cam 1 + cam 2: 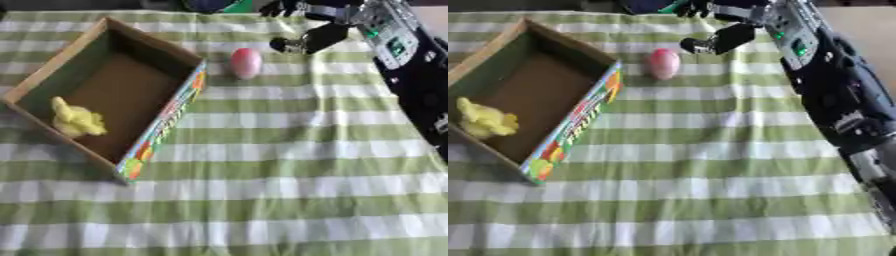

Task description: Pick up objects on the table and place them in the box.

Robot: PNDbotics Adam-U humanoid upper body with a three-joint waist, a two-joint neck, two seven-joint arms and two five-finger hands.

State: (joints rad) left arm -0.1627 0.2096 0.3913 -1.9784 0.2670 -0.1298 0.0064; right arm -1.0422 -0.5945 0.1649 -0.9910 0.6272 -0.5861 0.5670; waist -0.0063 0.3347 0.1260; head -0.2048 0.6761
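While the right hand (302, 30) is reached in from the near right side, nothing is held in it: its fingers are spread apart and the thumb is angled down toward the cloth, so the hand is shown opened wide and empty. That opening is judged to be a readying for a grasp, since the pink egg-shaped object (246, 63) is lying just below and to the left of the thumb, near it but apart from it. Whether the thumb tip is clear of the egg or brushing it cannot quite be made out, though a gap is suggested in the right eye view. The egg is rested on the green-and-white striped tablecloth (289, 170), just beside the right corner of the cardboard box (162, 120), which is set well to the left of the hand and nearer the robot. A yellow toy, possibly a duck (77, 119), is already lodged inside the box against its near left wall, so part of the task is judged done. The box is placed with its open top upward and its printed side turned toward the hand, which leaves a short path for the egg to be carried leftward over the rim. No left hand is seen.
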